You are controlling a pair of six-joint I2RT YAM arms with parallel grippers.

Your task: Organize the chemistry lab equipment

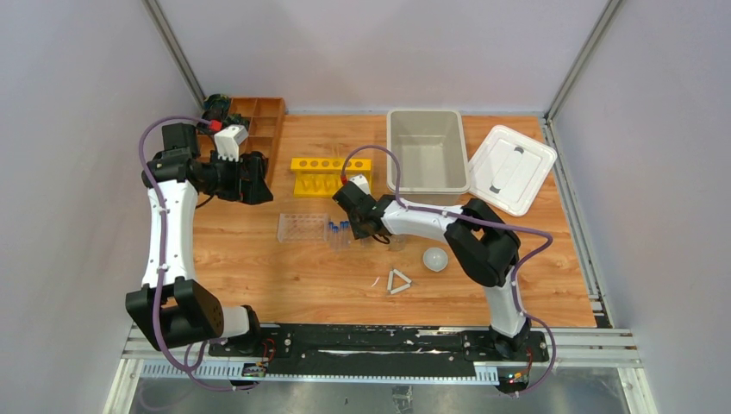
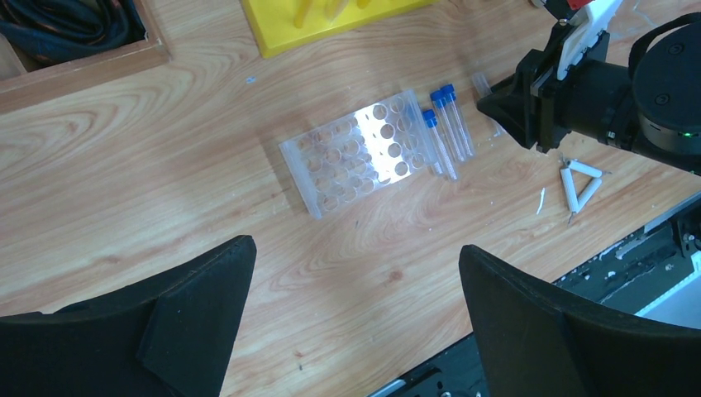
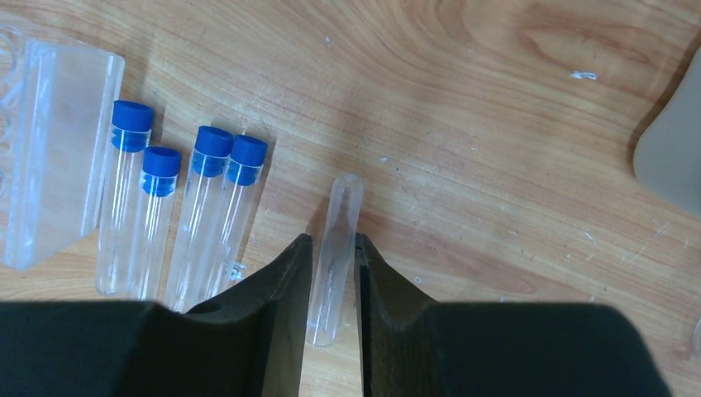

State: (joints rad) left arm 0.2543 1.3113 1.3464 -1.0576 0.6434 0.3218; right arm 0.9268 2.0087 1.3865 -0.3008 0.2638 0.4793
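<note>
Top external view: lab items lie scattered on a wooden tabletop (image 1: 302,289), few of them in any holder. At the far left corner sits a wooden compartment tray (image 1: 267,129). My left gripper (image 2: 355,255) hovers beside it, jaws wide apart, holding nothing.

Toward the middle, a yellow rack (image 1: 330,164) stands nearer the far edge. In front of it sits the clear plastic tube rack (image 2: 355,153), with no tube in any hole I can see. Just right of it, four tubes with blue caps (image 3: 211,207) lie flat, side by side.

Next along, one uncapped clear tube (image 3: 340,203) lies on the wood between the fingers of my right gripper (image 3: 332,241). The fingers stand narrowly apart on either side of it, and I cannot tell whether they press it.

Further right, toward the near edge, the small white triangle (image 1: 398,281) and the white round dish (image 1: 435,259) lie loose. Near the far right corner a grey bin (image 1: 428,113) stands open with nothing showing inside, its lid (image 1: 510,168) beside it.

I judge the task barely begun: nothing is racked or binned. I cannot pick out the beaker or funnel.
</note>
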